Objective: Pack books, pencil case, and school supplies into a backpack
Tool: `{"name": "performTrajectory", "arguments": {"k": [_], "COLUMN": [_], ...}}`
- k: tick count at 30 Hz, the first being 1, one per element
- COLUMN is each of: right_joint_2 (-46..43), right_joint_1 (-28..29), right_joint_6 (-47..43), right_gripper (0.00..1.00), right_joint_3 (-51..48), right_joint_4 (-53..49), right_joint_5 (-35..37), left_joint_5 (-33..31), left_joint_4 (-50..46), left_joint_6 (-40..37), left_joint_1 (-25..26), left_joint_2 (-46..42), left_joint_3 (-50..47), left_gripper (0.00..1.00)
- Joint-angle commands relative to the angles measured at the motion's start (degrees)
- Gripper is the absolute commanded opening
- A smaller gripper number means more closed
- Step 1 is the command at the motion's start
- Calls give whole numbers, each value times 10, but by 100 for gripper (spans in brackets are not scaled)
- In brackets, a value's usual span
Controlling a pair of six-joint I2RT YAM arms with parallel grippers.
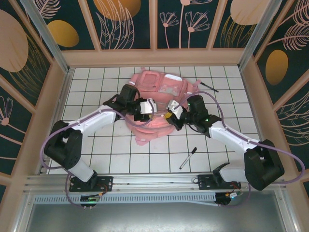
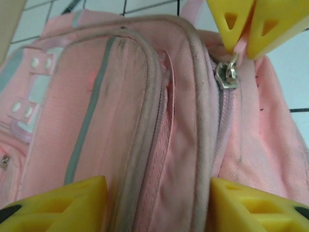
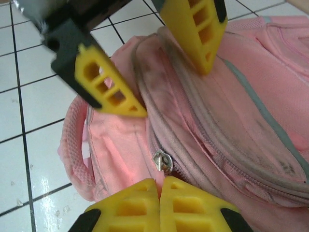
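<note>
Your left gripper (image 2: 158,187) has its jaws about half apart, set astride the zippered top ridge of the pink backpack (image 1: 159,84). The padded, grubby seam fills the whole gap, and each yellow finger (image 2: 58,203) lies against fabric on its own side. You cannot tell from here whether they squeeze the ridge or only rest on it. Your right gripper (image 3: 159,187) has its jaws pressed fully together. In the left wrist view you can see the pink zipper pull (image 2: 238,48) pinched between its tips, with the metal slider (image 3: 161,161) hanging just off them, at the corner of the bag where the zip track bends. The two grippers sit close together over the near end of the backpack, left on the ridge and right at the slider beside it, tips almost facing. The backpack lies flat on the white tiled table (image 1: 96,87), its clear pocket panel turned toward the far wall. One black pen (image 1: 188,158) lies on the tiles nearer you, well apart from both jaws. Another pen (image 1: 209,86) lies just off the bag's far right corner.
</note>
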State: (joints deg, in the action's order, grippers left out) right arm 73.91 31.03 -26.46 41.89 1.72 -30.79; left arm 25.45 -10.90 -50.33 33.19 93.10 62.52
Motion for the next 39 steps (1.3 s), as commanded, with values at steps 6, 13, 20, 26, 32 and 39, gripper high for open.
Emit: {"name": "performTrajectory", "arguments": {"k": [6,13,20,26,32,39], "right_joint_2": [-8,-11,-10,54,106,183], "right_joint_1": [10,-25,-137,-198,-198,-218], "right_joint_6": [27,-36,-31,19,89,84], "right_gripper": [0,0,0,0,0,0], "right_joint_3": [10,10,-20,-14,0,32], "right_joint_4": [57,-53,-68,21,112,130], "right_joint_5": [-6,33,101,158,194,242], "left_joint_5": [-22,-58,-36,2,9,6], "left_joint_4": [-19,-23,-20,-20,-36,-35], "left_joint_6": [-5,-45,-99,-137,-168,-188], "left_joint_1": [21,20,20,21,20,21], "left_joint_2": [20,-2,-27,-44,-68,-99], "left_joint_3": [14,8,-19,-47,-63,-104], "left_gripper": [39,0,0,0,0,0]}}
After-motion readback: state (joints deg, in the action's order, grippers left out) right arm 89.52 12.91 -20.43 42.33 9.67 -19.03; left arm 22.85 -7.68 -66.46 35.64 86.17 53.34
